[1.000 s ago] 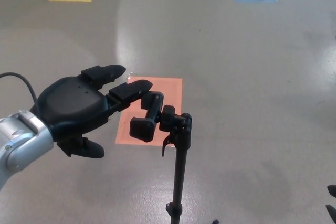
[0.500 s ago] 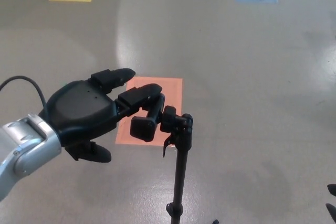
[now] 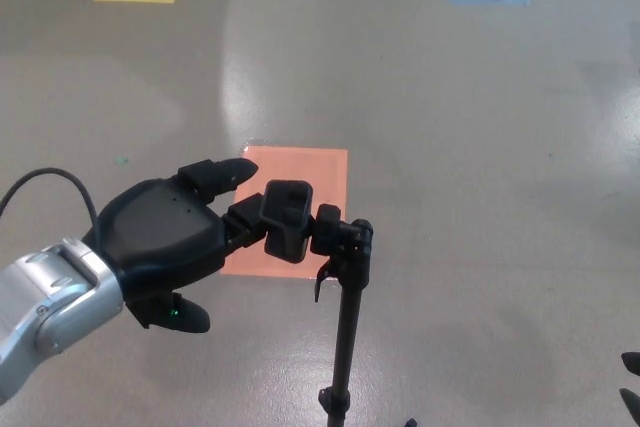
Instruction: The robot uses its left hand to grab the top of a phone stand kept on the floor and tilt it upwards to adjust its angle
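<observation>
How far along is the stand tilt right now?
Done: the left hand has reached the phone stand on the floor. In hand: its fingers sit against the clamp head, which faces up toward the camera. Left: finishing the tilt and letting go.

you have a black phone stand (image 3: pixel 345 317) upright on the grey floor, its thin pole rising to a jointed head; the clamp holder (image 3: pixel 286 219) on top faces up toward you.
</observation>
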Robot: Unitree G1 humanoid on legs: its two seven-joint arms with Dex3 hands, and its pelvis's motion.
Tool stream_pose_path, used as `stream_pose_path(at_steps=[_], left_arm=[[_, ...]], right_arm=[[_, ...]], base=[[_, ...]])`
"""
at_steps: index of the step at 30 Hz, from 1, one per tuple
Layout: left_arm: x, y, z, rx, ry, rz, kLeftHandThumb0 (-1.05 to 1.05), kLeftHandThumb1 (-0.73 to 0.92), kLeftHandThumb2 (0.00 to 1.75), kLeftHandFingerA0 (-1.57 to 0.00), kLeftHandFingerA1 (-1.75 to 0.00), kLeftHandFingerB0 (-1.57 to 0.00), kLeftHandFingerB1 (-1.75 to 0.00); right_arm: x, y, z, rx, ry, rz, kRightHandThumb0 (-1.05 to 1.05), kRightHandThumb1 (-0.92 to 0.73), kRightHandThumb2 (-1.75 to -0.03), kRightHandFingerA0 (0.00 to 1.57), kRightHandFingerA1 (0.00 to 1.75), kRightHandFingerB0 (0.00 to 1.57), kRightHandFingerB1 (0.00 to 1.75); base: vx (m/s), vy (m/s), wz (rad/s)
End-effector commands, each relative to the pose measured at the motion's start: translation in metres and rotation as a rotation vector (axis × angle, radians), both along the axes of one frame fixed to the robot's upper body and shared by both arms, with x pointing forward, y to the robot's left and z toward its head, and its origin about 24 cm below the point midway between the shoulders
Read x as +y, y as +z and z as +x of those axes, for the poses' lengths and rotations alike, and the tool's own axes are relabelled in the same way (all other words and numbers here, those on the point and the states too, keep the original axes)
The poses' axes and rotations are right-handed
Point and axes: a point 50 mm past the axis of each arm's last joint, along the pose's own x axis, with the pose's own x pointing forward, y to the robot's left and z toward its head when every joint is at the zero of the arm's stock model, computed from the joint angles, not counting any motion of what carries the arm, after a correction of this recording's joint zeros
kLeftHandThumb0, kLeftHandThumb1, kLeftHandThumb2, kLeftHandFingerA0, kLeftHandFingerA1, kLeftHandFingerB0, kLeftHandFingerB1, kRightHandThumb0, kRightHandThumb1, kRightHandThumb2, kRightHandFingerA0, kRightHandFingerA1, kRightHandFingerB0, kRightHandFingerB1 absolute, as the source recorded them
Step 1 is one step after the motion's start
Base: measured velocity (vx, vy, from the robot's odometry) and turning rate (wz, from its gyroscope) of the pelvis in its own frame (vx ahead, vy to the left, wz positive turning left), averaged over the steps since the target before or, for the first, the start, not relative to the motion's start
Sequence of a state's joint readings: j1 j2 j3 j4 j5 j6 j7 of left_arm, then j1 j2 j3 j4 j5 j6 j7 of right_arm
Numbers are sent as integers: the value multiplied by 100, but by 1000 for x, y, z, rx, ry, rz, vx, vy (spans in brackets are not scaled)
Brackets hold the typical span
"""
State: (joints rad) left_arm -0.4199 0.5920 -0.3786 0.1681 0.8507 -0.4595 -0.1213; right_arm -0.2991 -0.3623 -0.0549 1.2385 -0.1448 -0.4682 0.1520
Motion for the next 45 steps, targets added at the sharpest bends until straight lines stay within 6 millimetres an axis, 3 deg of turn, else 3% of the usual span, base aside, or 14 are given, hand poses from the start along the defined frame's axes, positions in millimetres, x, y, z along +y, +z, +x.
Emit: stream_pose_path(at_steps=[1, 32, 45], left_arm=[[6, -4, 0, 10, 26, 30, -61, 40, 75, 0, -11, 0, -14], [9, -9, -1, 69, 11, 12, -62, 40, 74, -7, -16, 0, -12], [20, 12, 17, -75, 144, -20, -63, 42, 78, 0, -16, 0, -13]], right_arm=[[-8, 5, 1, -3, -21, -14, -81, -80, -65, 28, 39, 27, 30], [-9, 6, 2, 7, -14, -16, -80, -80, -65, 27, 36, 26, 30], [-9, 6, 4, 20, -8, -27, -80, -80, -65, 26, 35, 26, 30]], base=[[0, 0, 0], [0, 0, 0], [0, 0, 0]])
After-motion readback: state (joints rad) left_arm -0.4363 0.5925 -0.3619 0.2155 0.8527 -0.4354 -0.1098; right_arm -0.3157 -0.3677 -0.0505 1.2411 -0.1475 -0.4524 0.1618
